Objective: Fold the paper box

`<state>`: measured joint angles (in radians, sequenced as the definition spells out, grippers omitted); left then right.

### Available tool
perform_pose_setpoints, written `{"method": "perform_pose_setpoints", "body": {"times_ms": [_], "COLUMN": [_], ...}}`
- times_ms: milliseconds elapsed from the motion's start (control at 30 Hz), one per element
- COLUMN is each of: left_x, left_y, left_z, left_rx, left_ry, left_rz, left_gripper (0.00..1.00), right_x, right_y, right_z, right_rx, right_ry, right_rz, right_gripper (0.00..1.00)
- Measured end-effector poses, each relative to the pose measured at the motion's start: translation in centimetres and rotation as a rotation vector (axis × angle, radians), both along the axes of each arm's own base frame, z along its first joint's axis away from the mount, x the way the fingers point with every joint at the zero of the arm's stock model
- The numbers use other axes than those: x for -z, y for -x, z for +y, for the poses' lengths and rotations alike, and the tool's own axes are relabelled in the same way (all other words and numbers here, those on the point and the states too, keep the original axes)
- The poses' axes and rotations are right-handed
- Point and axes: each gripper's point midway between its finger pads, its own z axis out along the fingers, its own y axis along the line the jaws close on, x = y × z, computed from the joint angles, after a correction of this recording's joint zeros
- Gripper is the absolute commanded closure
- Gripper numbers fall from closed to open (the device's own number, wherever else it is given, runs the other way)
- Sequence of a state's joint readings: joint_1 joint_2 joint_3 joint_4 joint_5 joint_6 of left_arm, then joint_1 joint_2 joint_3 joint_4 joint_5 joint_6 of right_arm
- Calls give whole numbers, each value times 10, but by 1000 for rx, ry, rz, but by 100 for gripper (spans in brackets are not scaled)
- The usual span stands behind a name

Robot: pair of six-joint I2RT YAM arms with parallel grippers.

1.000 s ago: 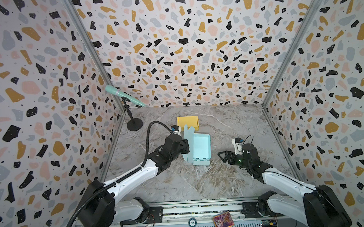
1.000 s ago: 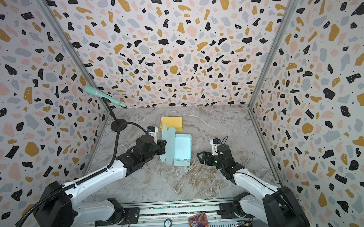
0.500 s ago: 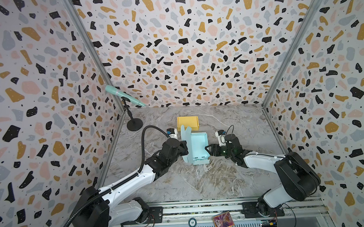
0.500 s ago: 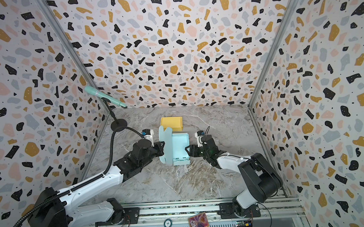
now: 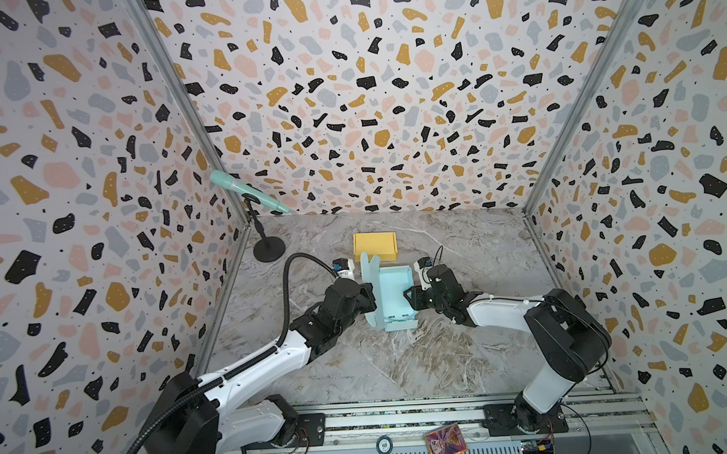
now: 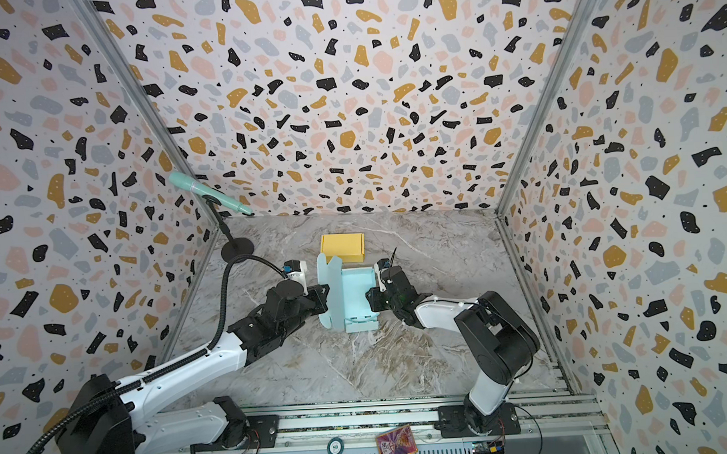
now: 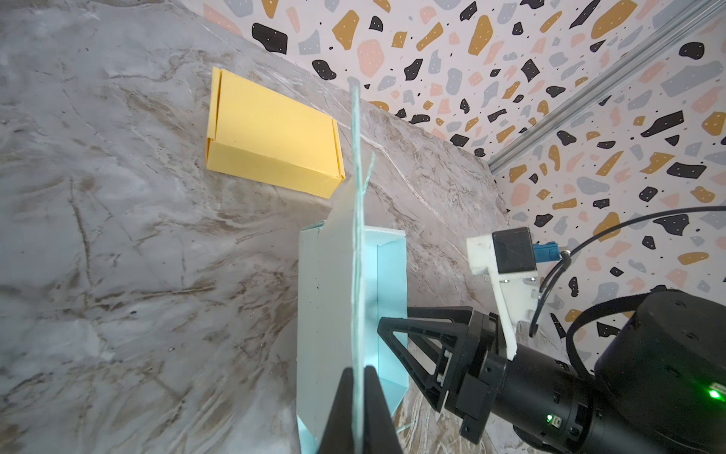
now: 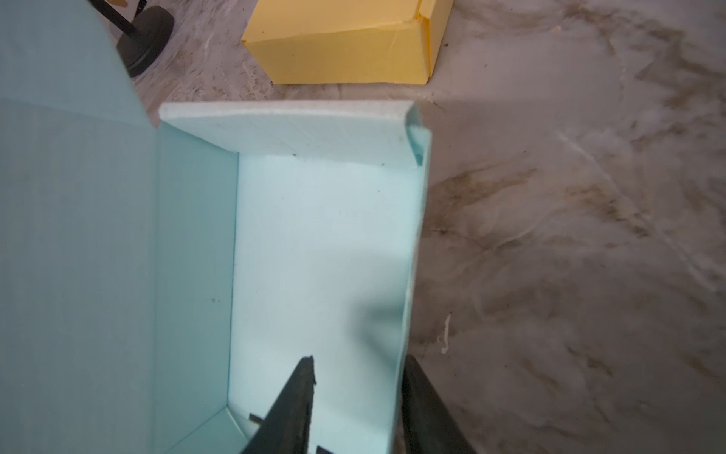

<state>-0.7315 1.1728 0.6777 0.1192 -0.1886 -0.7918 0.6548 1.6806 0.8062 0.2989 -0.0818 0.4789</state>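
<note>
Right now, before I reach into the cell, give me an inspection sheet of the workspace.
Surface: marble-look table, no spills seen.
Job's things: blue paper box half folded, its flap upright; yellow box closed, behind it.
Clutter: microphone on a stand in the back left corner; card on the front rail.
Grippers: left tool shut on the flap; right tool open, fingers astride the blue box's wall on that arm's side.
Cables: black hose arching over the left arm; thin wire at the right wrist camera.
Surroundings: terrazzo-patterned walls on three sides.
</note>
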Motion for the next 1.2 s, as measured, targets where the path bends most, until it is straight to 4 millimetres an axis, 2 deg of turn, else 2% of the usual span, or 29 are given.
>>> {"method": "perform_pose_setpoints", "body": {"times_ms": [233,333,567,700,867,1000,1200], "left_x": [6,5,8,5,-5,-16,-55], "left_y": [3,3,8,15,25,27,18], "left_z": [0,-1,3,12,26,32,39], "left_rx": [0,3,0,-6,-3,24,39], "left_ry": [-1,0,1,-9,-61,-137,-188], "left_rz": [9,8,12,6,-19,-31,-96], "left_gripper": [96,91,71,58,51,49,48], "right_x": [14,19,20,16,13,13,6], "right_y": [1,2,2,1,1,3,1], "right_z": [0,-1,-2,0,1,2,7], "right_rx": [4,5,1,-12,-48,-85,-122], "right_ry": [93,132,219,264,328,374,379], "right_rz": [-7,-6,-41,-75,-121,-136,-129], "right_gripper": [75,78,85,87,88,79,72]}}
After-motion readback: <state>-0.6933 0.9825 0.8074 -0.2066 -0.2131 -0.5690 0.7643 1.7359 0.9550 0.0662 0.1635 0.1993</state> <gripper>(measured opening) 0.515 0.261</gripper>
